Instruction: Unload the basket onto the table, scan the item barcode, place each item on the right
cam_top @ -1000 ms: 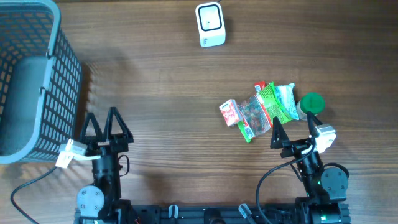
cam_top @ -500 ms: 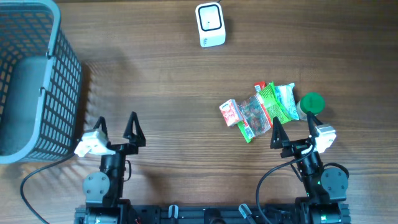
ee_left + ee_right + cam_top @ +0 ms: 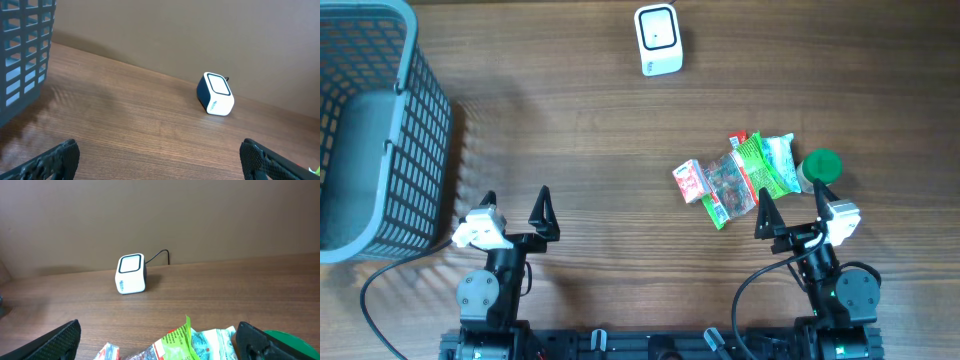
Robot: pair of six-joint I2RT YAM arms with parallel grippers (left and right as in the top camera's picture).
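A white barcode scanner (image 3: 658, 40) stands at the far edge of the table, its window facing up; the left wrist view shows the scanner (image 3: 215, 94) and so does the right wrist view (image 3: 131, 274). A pile of snack packets (image 3: 735, 180) lies at the right, with a green packet (image 3: 182, 337) on top and a green round lid (image 3: 820, 165) beside it. My right gripper (image 3: 792, 200) is open just on the near side of the pile, holding nothing. My left gripper (image 3: 515, 205) is open over bare wood at the near left.
A grey mesh basket (image 3: 370, 130) fills the far left corner, and its wall (image 3: 22, 55) shows in the left wrist view. The scanner's cable (image 3: 160, 256) runs off behind it.
The left gripper has shifted to the right, away from the basket, and turned to face the far side. The right arm and the packets have not moved.
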